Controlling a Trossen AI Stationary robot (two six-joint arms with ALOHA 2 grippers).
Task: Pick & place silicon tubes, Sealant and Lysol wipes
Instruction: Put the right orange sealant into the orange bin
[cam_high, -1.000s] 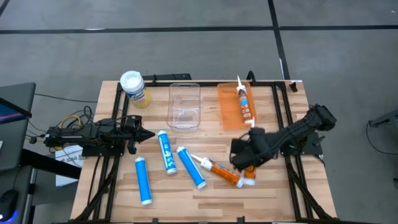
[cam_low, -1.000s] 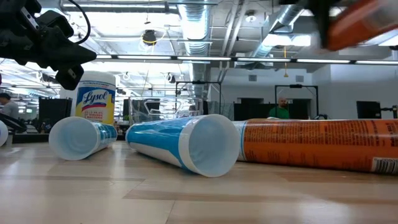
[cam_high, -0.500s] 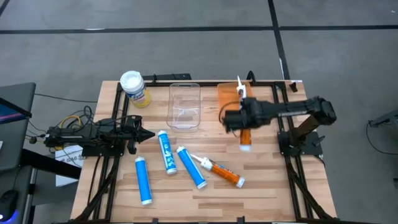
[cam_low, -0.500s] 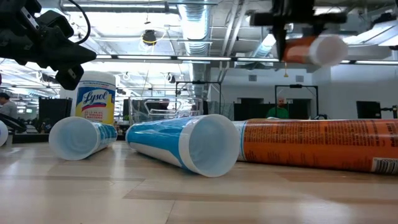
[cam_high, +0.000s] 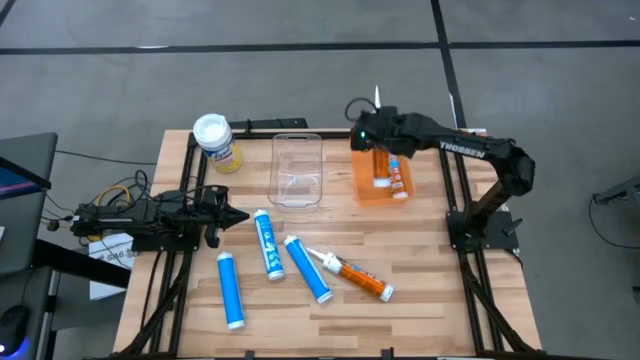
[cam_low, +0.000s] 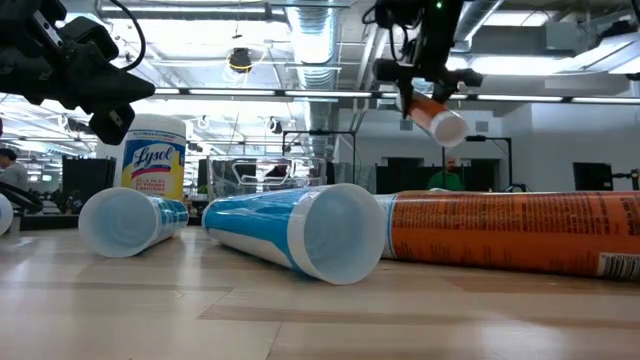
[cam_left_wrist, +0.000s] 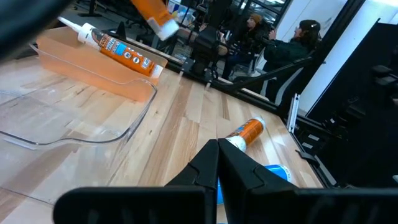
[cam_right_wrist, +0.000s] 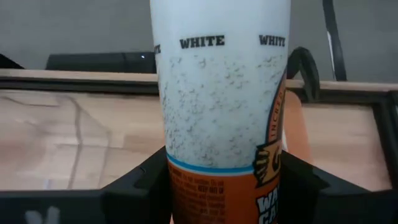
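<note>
left gripper (cam_high: 238, 217) sits closed and empty at mid-left, yellow-labelled Lysol wipes canister (cam_high: 216, 143) and three blue silicone tubes (cam_high: 269, 243) still unplaced, while right gripper (cam_high: 378, 139) clamps an orange sealant tube (cam_high: 381, 166) above the orange tray (cam_high: 362, 180) upper right, beside one already in

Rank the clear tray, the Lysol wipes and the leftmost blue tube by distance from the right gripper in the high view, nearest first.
From the right gripper, shut on an orange sealant tube over the orange tray:
1. Clear tray, just to its left.
2. Lysol wipes, at the table's far left corner.
3. Leftmost blue tube, near the front edge.
</note>
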